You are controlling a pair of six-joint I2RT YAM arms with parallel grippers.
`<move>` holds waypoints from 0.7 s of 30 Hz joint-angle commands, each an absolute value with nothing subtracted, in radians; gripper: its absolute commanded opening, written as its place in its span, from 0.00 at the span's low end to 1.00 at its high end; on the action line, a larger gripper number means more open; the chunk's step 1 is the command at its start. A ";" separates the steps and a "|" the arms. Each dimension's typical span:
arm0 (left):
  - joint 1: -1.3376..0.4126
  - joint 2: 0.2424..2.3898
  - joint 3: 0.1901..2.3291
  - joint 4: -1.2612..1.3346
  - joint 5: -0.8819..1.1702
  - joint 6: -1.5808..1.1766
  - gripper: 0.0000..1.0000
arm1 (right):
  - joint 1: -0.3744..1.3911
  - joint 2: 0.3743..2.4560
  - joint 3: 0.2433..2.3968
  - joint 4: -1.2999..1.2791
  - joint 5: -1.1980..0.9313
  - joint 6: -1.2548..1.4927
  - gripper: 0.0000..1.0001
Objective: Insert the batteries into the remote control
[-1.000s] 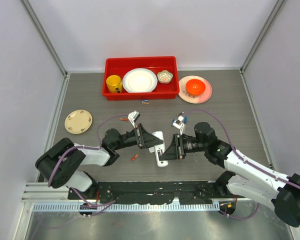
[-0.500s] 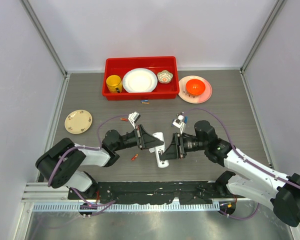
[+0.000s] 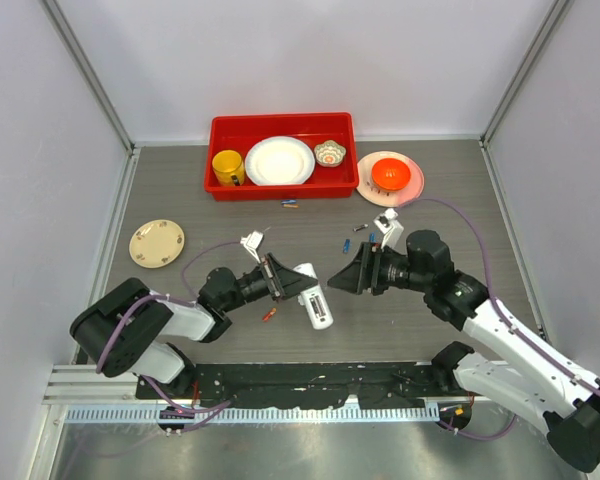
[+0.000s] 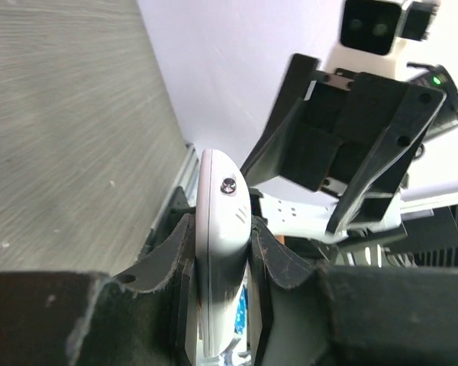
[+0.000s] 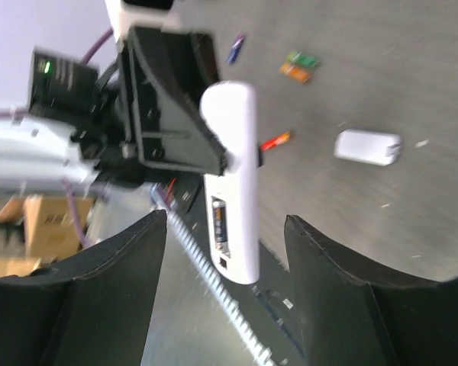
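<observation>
My left gripper [image 3: 307, 285] is shut on the white remote control [image 3: 319, 308] and holds it well above the table. The left wrist view shows the remote [image 4: 220, 229] edge-on between the pads. In the right wrist view the remote [image 5: 234, 152] shows its open slot with one battery [image 5: 220, 219] in it. My right gripper [image 3: 338, 280] is open and empty, a short way right of the remote. Loose batteries lie on the table: a red one [image 3: 268, 314], a blue one [image 3: 346, 244], a black one [image 3: 361, 228], and a pair [image 3: 290, 204] near the bin.
The flat white cover piece [image 5: 368, 147] lies on the table in the right wrist view. A red bin [image 3: 220, 185] with a yellow mug, plate and bowl stands at the back. An orange bowl on a pink plate [image 3: 410, 190] is beside it. A beige saucer [image 3: 157, 243] lies left.
My right gripper has drawn back to the right, away from the remote, and stands open. My left gripper has shifted slightly left with the remote still held.
</observation>
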State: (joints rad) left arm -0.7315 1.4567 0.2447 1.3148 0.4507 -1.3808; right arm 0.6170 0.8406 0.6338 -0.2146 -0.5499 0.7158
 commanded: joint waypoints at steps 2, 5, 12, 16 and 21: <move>-0.706 1.390 0.190 1.509 0.345 -1.333 0.00 | 0.606 0.853 0.681 -0.297 -0.056 0.730 0.68; -0.706 1.344 0.175 1.494 0.336 -1.312 0.00 | 0.607 0.963 0.712 -0.340 0.156 0.742 0.61; -0.706 1.140 0.170 1.249 0.327 -1.226 0.00 | 0.604 1.290 0.839 -0.324 0.339 0.615 0.51; -0.706 1.003 0.176 1.099 0.328 -1.157 0.00 | 0.604 1.446 0.935 -0.310 0.353 0.583 0.50; -0.704 0.884 0.170 0.996 0.342 -1.127 0.00 | 0.592 1.577 1.032 -0.307 0.342 0.558 0.47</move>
State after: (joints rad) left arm -0.7082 0.9440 0.1692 1.0882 0.3401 -1.1873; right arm 0.6022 1.5063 0.9356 -0.3401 0.2928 0.6060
